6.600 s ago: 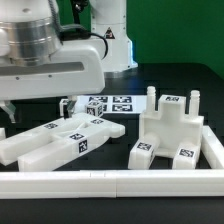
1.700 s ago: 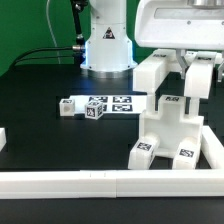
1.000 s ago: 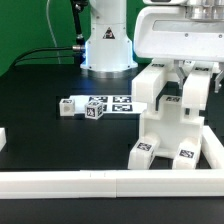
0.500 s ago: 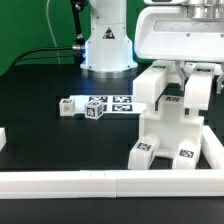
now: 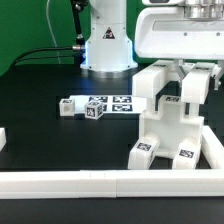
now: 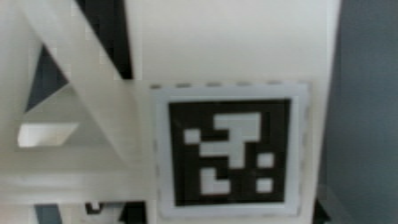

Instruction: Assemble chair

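My claw (image 5: 180, 68) hangs at the exterior view's right, closed part-way on a chunky white chair piece (image 5: 155, 80) whose right-hand thick upright is between my jaws, the other to the left. The jaws show on either side of that upright, and I judge the grip from how the piece hangs under my hand. A few seconds ago I was at the exterior view's left, above slabs lying by the long white rail (image 5: 100, 183). Only a small white part (image 5: 3, 138) remains there at the edge, and this piece has travelled across with me. Since then I have lowered it toward the half-built chair (image 5: 168, 132), which stands inside the rail's corner at the exterior view's right, and in the last half second it has barely shifted. The two pegs that stood free on top of that chair are now largely covered by my piece, and I cannot tell whether they have entered it. So the carry looks finished, and the step in hand is seating the piece squarely. My wrist view is filled by one marker tag (image 6: 222, 150) on a white face, too close to help with alignment. The marker board (image 5: 122, 102) and the tagged cube (image 5: 95, 110) lie where they were.
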Controlling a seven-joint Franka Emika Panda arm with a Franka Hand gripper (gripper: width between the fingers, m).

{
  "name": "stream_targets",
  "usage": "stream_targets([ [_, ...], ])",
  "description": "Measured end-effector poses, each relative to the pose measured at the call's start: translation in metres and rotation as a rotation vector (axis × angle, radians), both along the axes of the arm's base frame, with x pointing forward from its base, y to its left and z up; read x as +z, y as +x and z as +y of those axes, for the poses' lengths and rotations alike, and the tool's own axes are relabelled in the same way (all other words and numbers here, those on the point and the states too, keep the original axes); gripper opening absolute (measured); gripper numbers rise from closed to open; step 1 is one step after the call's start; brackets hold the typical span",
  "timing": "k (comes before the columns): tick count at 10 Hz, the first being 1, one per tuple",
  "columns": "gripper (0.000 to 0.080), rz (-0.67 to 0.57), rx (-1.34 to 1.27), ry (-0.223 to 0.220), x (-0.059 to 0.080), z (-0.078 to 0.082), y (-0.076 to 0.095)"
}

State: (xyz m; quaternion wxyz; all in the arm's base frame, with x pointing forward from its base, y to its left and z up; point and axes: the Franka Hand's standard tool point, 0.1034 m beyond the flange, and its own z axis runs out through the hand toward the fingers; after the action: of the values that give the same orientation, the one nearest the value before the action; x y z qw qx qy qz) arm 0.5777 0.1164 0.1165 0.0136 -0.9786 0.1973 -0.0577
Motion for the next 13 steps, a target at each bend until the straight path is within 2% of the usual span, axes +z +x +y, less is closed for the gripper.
stream_targets([
  [2, 0.0284, -0.016, 0.013, -0.003, 0.000, -0.003, 0.005],
  [4, 0.0284, 0.004, 0.016, -0.009, -0.003, -0.015, 0.005],
  [5, 0.0284, 0.023, 0.002, 0.001, 0.006, -0.027, 0.013],
  [6, 0.0284, 0.017, -0.014, 0.006, 0.008, -0.031, 0.017],
  [8, 0.0284, 0.021, -0.019, 0.005, 0.001, -0.030, 0.022],
  [13, 0.0284, -0.035, 0.002, 0.001, 0.001, -0.021, 0.032],
])
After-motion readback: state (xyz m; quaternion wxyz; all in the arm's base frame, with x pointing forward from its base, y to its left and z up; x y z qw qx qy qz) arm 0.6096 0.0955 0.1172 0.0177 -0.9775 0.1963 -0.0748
